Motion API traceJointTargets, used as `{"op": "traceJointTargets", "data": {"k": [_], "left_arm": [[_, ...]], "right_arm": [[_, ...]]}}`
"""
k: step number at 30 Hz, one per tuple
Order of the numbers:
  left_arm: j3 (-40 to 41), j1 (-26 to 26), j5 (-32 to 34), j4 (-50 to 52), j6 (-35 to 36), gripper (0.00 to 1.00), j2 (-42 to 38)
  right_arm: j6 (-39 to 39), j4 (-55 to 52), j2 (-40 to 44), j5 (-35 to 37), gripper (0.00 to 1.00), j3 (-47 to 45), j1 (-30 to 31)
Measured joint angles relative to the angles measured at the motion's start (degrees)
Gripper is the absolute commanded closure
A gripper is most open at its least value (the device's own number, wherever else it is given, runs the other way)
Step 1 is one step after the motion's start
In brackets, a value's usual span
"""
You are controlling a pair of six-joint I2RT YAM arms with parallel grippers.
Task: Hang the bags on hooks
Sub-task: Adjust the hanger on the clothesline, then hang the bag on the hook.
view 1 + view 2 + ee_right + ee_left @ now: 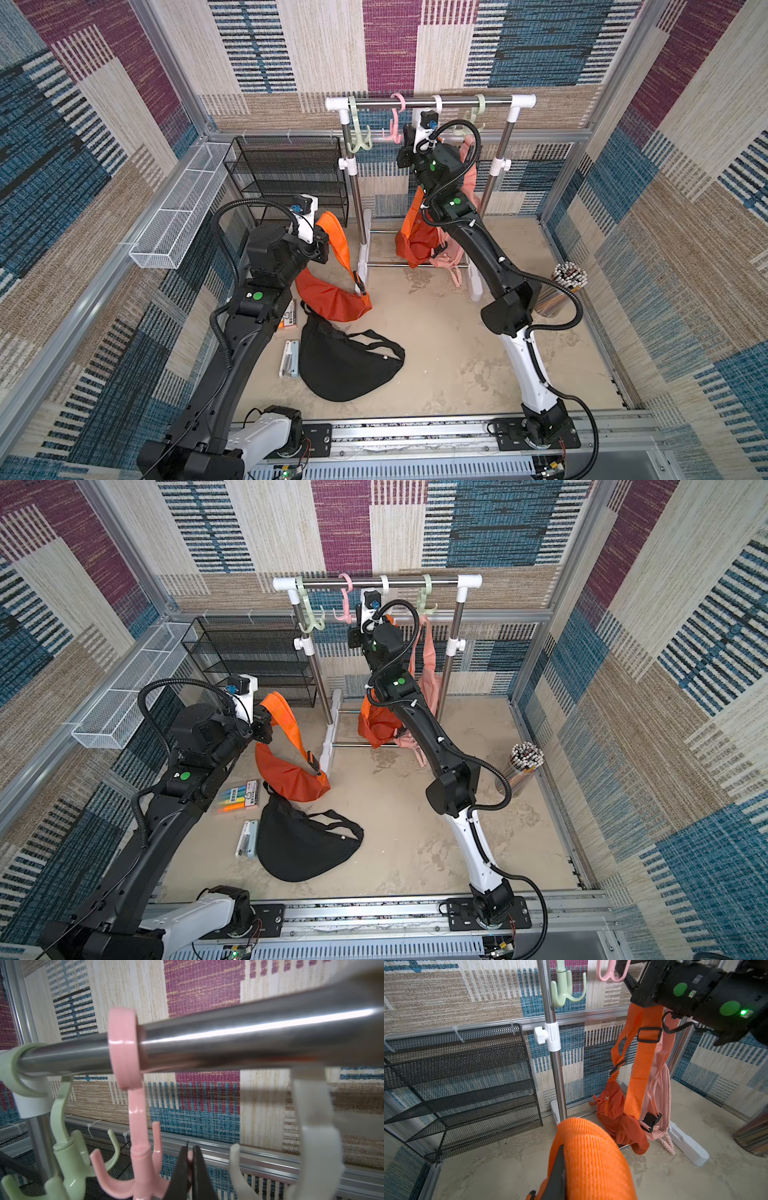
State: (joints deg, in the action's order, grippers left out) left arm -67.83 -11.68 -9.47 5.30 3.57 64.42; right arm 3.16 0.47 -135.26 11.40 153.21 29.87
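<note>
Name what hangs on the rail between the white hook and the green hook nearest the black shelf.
The pink hook; the right wrist view shows it clearly.

Bright even light; glare on blurred rail (249, 1043).

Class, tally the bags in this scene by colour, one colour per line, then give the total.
Orange bags: 2
Pink bag: 1
Black bag: 1
Total: 4
</note>
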Motion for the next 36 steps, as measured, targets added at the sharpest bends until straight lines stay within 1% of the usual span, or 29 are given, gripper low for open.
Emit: {"op": "traceJointTargets", "data": {"k": [5,6,7,8,10,13,16,19,24,27,29,33,36], "left_arm": [[-2.4,-0.2,-3.2,-0.2,-1.5,1.00,1.8],[-3.1,-0.4,-4.0,-0.3,-2.0,1.00,2.4],[-3.7,-0.8,-4.5,-0.3,-2.2,1.00,3.0],[-4.3,-1.2,-4.8,-0.3,-2.4,1.00,3.6],[-5.9,-2.6,-5.5,-0.1,-2.5,1.00,4.7],[-9.5,-5.7,-4.5,0.9,-1.8,1.00,6.4],[-13.3,-8.4,-3.1,2.0,-0.3,1.00,8.5],[-15.6,-9.0,-1.3,3.3,0.4,1.00,10.3],[-19.6,-10.2,0.1,6.1,1.1,1.00,13.4],[-23.2,-11.1,0.3,6.9,1.8,1.00,15.5],[-25.5,-11.6,0.5,7.6,2.4,1.00,16.9],[-28.2,-12.1,0.7,8.7,2.9,1.00,19.0],[-29.7,-12.4,1.6,9.5,3.0,1.00,20.3]], "right_arm": [[1.3,-1.3,2.7,1.6,0.99,-3.7,-0.5],[1.6,-1.6,3.3,1.6,0.97,-4.5,-0.5],[1.8,-1.8,3.8,1.6,0.93,-5.1,-0.5],[2.1,-2.1,4.3,1.6,0.86,-5.5,-0.4],[2.3,-3.7,5.3,1.0,0.65,-5.9,-0.4],[3.0,-5.6,7.9,-1.0,0.43,-7.6,-0.5],[3.0,-6.6,12.1,-3.9,0.34,-11.2,-0.3],[3.0,-6.3,18.1,-5.5,0.29,-18.6,-0.2],[3.1,-3.0,34.2,-7.5,0.28,-41.5,1.0],[3.1,-1.6,43.1,-10.2,0.28,-52.5,2.4],[3.2,-1.2,47.4,-13.3,0.28,-57.3,3.8],[3.1,-1.0,51.6,-17.9,0.28,-64.4,7.6],[2.0,-2.1,51.8,-20.0,0.28,-67.6,10.3]]}}
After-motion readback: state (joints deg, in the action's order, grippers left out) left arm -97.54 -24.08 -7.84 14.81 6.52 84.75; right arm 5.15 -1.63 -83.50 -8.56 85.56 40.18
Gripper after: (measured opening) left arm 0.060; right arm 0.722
